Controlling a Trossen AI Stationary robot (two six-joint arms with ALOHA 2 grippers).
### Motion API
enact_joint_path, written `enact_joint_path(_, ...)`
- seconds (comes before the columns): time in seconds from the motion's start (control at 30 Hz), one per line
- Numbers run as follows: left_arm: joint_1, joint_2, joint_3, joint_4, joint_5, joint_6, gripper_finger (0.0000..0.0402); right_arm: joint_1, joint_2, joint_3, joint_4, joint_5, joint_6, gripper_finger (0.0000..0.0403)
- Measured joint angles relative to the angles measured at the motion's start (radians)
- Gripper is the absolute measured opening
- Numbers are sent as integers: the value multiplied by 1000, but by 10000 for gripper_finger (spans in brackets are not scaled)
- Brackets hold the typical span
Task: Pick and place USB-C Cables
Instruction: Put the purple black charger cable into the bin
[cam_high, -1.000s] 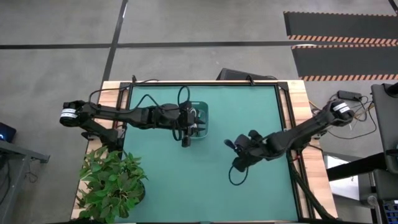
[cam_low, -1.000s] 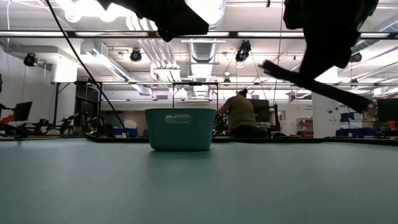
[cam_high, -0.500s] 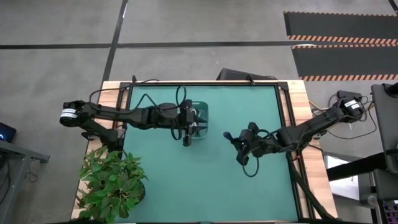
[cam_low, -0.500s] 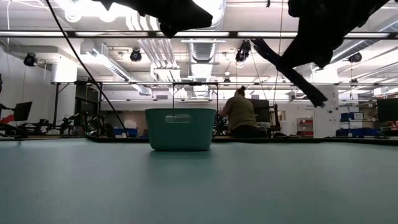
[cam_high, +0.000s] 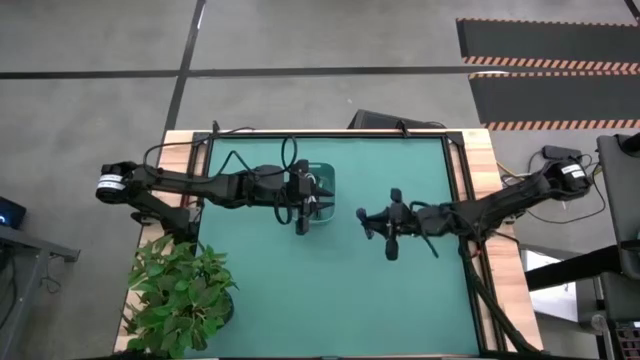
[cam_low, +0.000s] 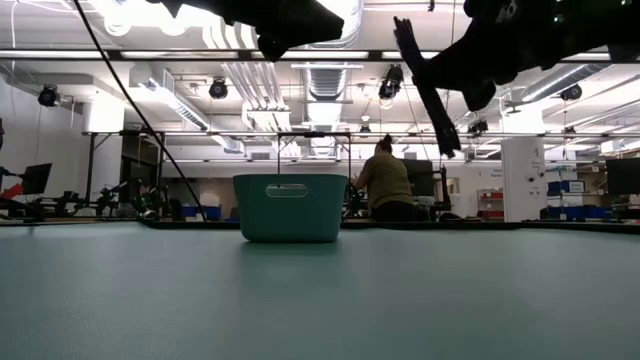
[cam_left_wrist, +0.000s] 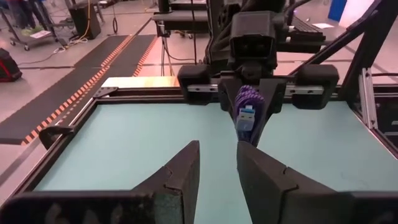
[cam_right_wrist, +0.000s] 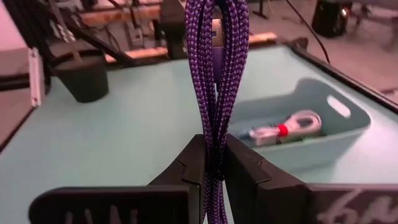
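A dark purple braided USB-C cable (cam_right_wrist: 216, 74), folded into a bundle, is held in my shut right gripper (cam_right_wrist: 214, 149), which hangs above the mat's middle (cam_high: 366, 216). In the left wrist view the bundle's blue connector end (cam_left_wrist: 247, 118) faces my left gripper. My left gripper (cam_left_wrist: 217, 146) stands open with nothing between its fingers, above the teal bin (cam_high: 327, 177). On the bin's floor (cam_right_wrist: 323, 118) lies a white cable with a red tie (cam_right_wrist: 283, 130). My right gripper pinches the purple bundle's several strands (cam_right_wrist: 215, 163) between its two fingers. The fingers come level from the table's right and lie across the upright bundle. The bundle sticks up above and hangs down below the fingertips, clear of the table.
The bin (cam_low: 290, 208) stands on the green mat left of centre, toward the far edge. A potted plant (cam_high: 180, 295) sits at the near left corner. Bare mat (cam_high: 340, 300) spreads toward the near edge. A person (cam_low: 385, 185) is in the room beyond the table.
My right gripper has gone toward the table's far edge and a little left, toward the bin. It has tipped up from pointing down to about level and rolled. The purple cable has gone with it, clear of the table.
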Motion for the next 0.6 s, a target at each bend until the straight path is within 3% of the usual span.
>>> enact_joint_path(0.6,-3,1,0,88,0,-79,92,-85,4,-53,330,-225,-341,29)
